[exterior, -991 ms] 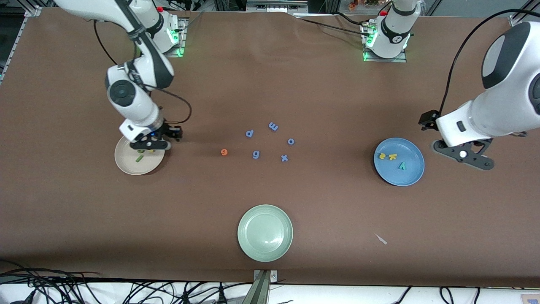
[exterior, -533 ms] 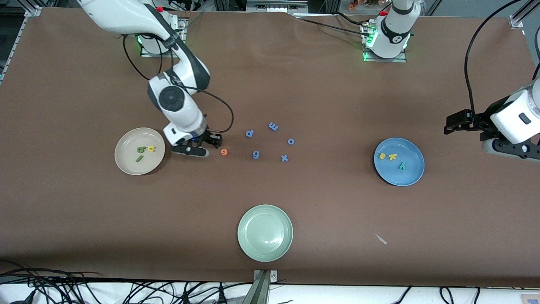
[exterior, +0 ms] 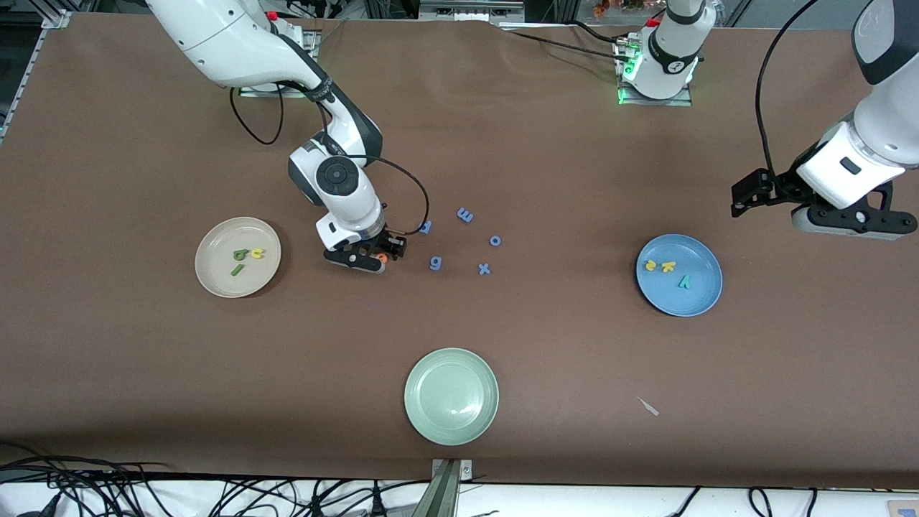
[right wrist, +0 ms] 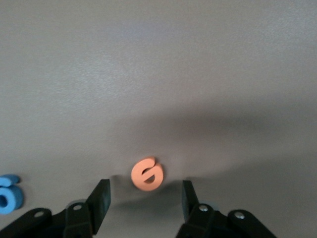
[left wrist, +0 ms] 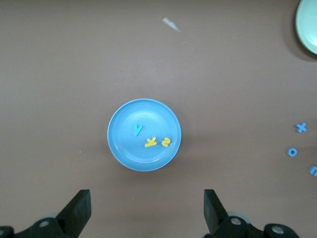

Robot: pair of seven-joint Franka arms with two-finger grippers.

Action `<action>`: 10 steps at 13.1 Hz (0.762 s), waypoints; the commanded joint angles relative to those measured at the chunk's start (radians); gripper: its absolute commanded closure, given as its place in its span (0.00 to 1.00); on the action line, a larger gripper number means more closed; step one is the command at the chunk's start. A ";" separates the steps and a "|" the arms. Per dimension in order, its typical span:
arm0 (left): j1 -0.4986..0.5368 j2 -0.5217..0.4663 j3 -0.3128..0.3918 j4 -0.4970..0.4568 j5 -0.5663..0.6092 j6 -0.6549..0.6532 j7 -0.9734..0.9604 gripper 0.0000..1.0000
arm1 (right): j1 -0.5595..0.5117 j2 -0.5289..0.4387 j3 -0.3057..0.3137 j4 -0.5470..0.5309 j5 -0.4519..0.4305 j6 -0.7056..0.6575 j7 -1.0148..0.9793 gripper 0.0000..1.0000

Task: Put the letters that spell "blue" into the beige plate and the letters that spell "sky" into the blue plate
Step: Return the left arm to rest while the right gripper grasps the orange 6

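The orange e (right wrist: 147, 173) lies flat on the brown table, in line with the gap of my right gripper (right wrist: 144, 201), which hangs open low over it, not touching. In the front view this gripper (exterior: 372, 257) partly covers the e (exterior: 382, 258). The beige plate (exterior: 215, 278) holds the green b (exterior: 240, 253), yellow u (exterior: 257, 253) and green l (exterior: 236, 270). The blue plate (exterior: 702, 289) holds the yellow s (exterior: 650, 265), yellow k (exterior: 668, 266) and teal y (exterior: 685, 282). My left gripper (left wrist: 146, 213) is open and empty, up in the air beside the blue plate (left wrist: 124, 146).
Blue letters p (exterior: 425, 227), m (exterior: 465, 215), o (exterior: 495, 240), g (exterior: 436, 263) and x (exterior: 484, 269) lie scattered mid-table, close to the right gripper. A pale green plate (exterior: 451, 396) sits nearer the front camera. A small pale scrap (exterior: 648, 406) lies on the table.
My right gripper left the beige plate and travelled across the table to the orange e. The left arm drew up and away from the blue plate's edge.
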 commanded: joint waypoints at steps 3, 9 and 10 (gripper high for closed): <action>-0.001 -0.064 0.029 -0.053 -0.008 0.001 -0.020 0.00 | 0.007 0.037 -0.011 0.022 -0.045 0.039 0.024 0.42; 0.047 -0.018 0.033 0.012 -0.008 -0.052 -0.015 0.00 | 0.007 0.037 -0.014 0.021 -0.051 0.037 0.019 0.81; 0.063 -0.010 0.033 0.012 -0.008 -0.050 -0.012 0.00 | 0.007 0.034 -0.016 0.021 -0.051 0.034 0.015 0.81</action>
